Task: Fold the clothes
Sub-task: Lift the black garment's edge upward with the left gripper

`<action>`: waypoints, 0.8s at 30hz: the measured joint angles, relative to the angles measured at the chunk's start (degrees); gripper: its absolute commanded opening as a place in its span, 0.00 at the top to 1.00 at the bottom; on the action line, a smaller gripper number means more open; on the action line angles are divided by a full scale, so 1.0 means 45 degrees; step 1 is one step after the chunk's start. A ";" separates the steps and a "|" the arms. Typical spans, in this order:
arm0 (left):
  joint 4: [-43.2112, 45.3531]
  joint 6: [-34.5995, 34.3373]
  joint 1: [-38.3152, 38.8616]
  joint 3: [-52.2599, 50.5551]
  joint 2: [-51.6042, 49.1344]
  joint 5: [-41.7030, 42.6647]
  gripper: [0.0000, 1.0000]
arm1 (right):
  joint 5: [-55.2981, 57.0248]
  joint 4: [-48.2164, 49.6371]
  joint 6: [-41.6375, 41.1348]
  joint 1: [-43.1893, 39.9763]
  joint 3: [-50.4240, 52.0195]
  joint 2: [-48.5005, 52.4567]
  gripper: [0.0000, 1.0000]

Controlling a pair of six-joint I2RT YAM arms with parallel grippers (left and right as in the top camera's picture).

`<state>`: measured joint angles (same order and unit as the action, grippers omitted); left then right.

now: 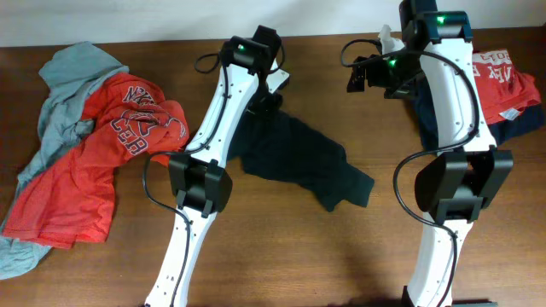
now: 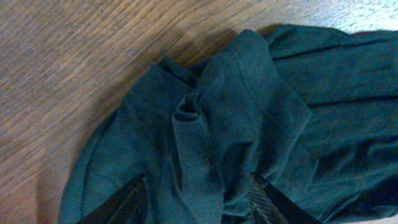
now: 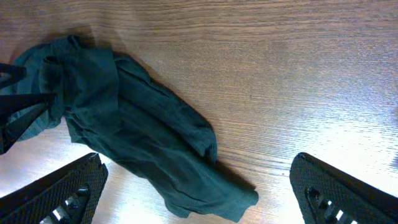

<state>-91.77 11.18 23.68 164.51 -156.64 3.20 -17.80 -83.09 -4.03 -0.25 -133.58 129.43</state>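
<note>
The dark green garment [image 1: 299, 162] lies crumpled near the middle of the table [image 1: 341, 264]. In the overhead view it stretches from its 11 o'clock end down to its 4 o'clock end.

My left hand [image 1: 270, 95] is at the 11 o'clock end of this garment. In the left wrist view, the left hand [image 2: 199, 208] has a thick bunch of the green cloth [image 2: 249, 124] between its two fingers [image 2: 127, 202], and a narrow fold stands up at the middle. The fingers are still closing in on this bunch, so they do not hold it yet.

My right hand [image 1: 368, 75] hangs above the table at 1 o'clock from the garment, apart from it. In the right wrist view its fingers [image 3: 62, 186] are spread wide, and the right hand [image 3: 199, 199] holds nothing. Below it I see the garment [image 3: 143, 155] on the bare wood.

At 9 o'clock on the table there is a loose heap with a red shirt [image 1: 102, 162] and a grey garment [image 1: 72, 72] touching each other. At 2 o'clock, partly behind my right arm, there is a stack of clothes [image 1: 512, 85] in red and navy.
</note>
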 measured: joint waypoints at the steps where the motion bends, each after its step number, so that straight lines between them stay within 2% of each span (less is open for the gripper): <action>1: 0.0029 0.0000 0.0000 -0.0034 0.0000 0.0000 0.49 | 0.0000 0.0000 0.0000 0.0000 0.0000 0.0000 0.02; 8: 0.0335 0.0000 0.0000 -0.0335 0.0000 0.0000 0.50 | 0.0005 0.0000 -0.0005 0.0000 0.0000 0.0000 0.03; 10: 0.0495 -0.0015 0.0000 -0.0510 0.0000 0.0005 0.59 | 0.0000 0.0000 0.0000 0.0000 0.0000 0.0000 0.03; 12: 0.0646 -0.0010 0.0000 -0.0699 0.0000 0.0000 0.73 | 0.0000 0.0000 -0.0005 0.0000 0.0000 0.0000 0.03; 14: 0.0748 0.0000 0.0000 -0.0801 0.0000 -0.0005 0.81 | 0.0000 -0.0005 0.0005 0.0000 0.0000 0.0000 0.03; 18: 0.0971 -0.0015 0.0000 -0.0835 0.0000 -0.0005 0.89 | 0.0000 -0.0005 0.0005 0.0000 0.0000 0.0000 0.03; 20: 0.0991 -0.0058 0.0000 -0.0835 0.0000 -0.0005 0.99 | 0.0000 -0.0010 -0.0010 0.0000 0.0000 0.0000 0.03; 24: 0.1103 -0.0073 0.0000 -0.0835 0.0000 -0.0107 0.99 | 0.0000 -0.0117 0.0015 0.0000 0.0000 0.0000 0.03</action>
<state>-86.80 10.85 23.68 160.75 -156.64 2.72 -17.80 -83.61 -3.97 -0.25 -133.58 129.43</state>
